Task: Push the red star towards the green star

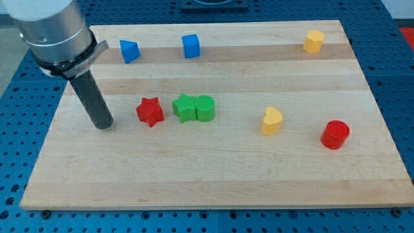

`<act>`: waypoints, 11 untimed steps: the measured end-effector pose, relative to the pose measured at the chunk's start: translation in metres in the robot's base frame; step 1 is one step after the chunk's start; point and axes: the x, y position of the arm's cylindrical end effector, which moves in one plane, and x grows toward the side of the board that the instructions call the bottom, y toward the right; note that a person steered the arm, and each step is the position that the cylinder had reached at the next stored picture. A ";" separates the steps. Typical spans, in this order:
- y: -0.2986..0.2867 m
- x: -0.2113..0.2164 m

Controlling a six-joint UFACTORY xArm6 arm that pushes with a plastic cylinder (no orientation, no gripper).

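The board (213,175) is pale wood, smooth and matt, with darker grain bands running across it. The red star (150,111), green star (185,107) and green cylinder (204,108) look like matt plastic with fine ribbed layers. The rod (94,100) is dark and dull, ending at my tip (103,126); its collar (55,32) above is brushed grey metal.

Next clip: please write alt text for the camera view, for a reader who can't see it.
My tip rests on a wooden board, just to the view's left of the red star, which sits a small gap left of the green star and an adjoining green cylinder. Elsewhere lie two blue blocks, two yellow blocks and a red cylinder.
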 end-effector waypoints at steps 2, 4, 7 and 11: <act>0.024 0.001; 0.066 -0.023; 0.084 -0.035; 0.106 -0.085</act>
